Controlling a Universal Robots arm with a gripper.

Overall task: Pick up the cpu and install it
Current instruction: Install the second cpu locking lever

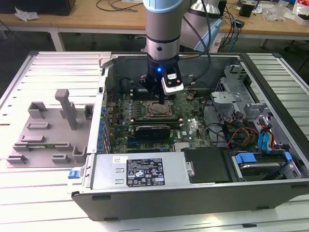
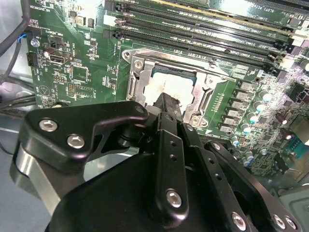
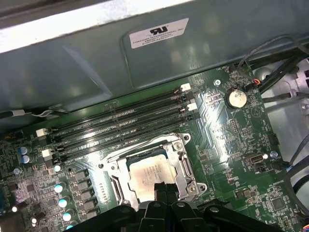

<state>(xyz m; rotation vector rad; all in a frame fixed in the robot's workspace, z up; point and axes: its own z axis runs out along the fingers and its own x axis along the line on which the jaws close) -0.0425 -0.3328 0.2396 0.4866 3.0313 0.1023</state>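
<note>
You have an open computer case [image 1: 270,79] lying on a slatted metal table [image 1: 43,193]. Its green motherboard [image 1: 190,128] carries black memory slots [image 3: 120,128], a coin-cell battery [image 3: 236,98] and a row of small capacitors [image 2: 251,108]. A labelled power supply [image 1: 140,171] runs along the near wall, with a drive bay with blue tabs [image 1: 256,162] at the exterior view's right, beside what looks like a bundle of coloured cables [image 1: 241,133]. At the exterior view's left, outside the case, a grey plastic tray [image 1: 46,130] holds upright blocks. Behind, you see wooden workbenches [image 1: 96,17] strewn with cables.
</note>
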